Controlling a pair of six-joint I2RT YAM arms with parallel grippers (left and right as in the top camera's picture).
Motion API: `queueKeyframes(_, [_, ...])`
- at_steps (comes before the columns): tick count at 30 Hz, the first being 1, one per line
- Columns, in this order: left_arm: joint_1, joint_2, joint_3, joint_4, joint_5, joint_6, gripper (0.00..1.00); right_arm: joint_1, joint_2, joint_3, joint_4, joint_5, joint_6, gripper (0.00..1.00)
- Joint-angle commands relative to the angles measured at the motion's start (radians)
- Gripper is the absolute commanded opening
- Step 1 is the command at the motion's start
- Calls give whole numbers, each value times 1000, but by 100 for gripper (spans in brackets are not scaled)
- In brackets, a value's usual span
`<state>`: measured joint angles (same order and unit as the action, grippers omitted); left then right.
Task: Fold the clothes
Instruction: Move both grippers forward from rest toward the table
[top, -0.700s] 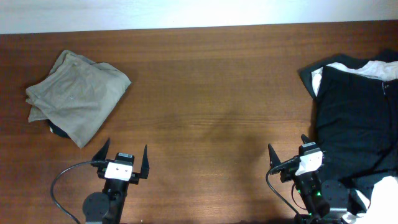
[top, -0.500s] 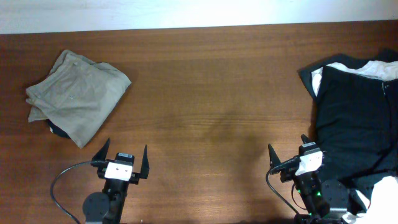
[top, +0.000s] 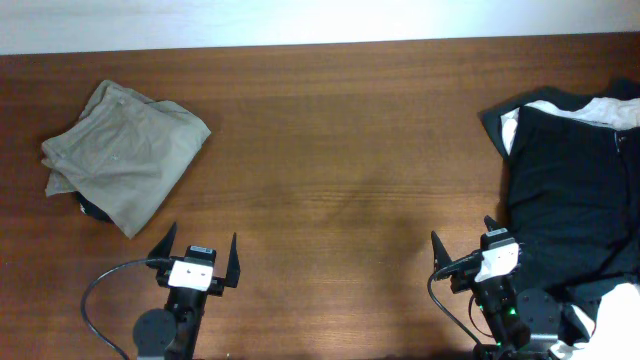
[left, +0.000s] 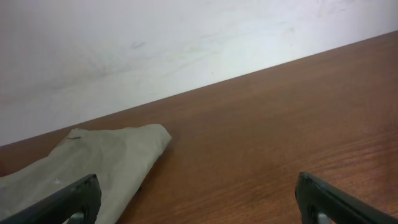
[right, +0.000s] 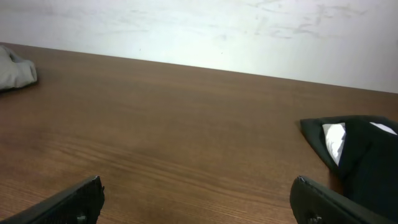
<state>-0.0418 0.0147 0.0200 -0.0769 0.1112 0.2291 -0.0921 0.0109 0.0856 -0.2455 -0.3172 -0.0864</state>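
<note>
A large black garment (top: 575, 190) lies spread at the table's right side, with a white shirt (top: 605, 110) showing under its far edge; both show in the right wrist view (right: 367, 149). A khaki-olive garment (top: 125, 150) lies folded at the far left and shows in the left wrist view (left: 93, 165). My left gripper (top: 197, 251) is open and empty near the front edge, below and right of the khaki garment. My right gripper (top: 462, 242) is open and empty, just left of the black garment's front corner.
The wooden table (top: 340, 150) stretches between the two garments. A white wall (right: 199, 31) stands behind the far edge. A black cable (top: 95, 300) loops by the left gripper's wrist. Something white (top: 620, 310) lies at the front right corner.
</note>
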Motion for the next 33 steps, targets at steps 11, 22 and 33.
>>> queueKeyframes(11, [-1,-8,-10,30,-145,76,99,-6,-6,-6,-3,-13,-3,99])
queueKeyframes(22, [-1,71,153,35,182,-4,99,-6,15,85,279,-144,287,99])
queueKeyframes(33, [-2,1323,1437,-815,139,-4,99,-6,1157,1241,-696,-139,168,99])
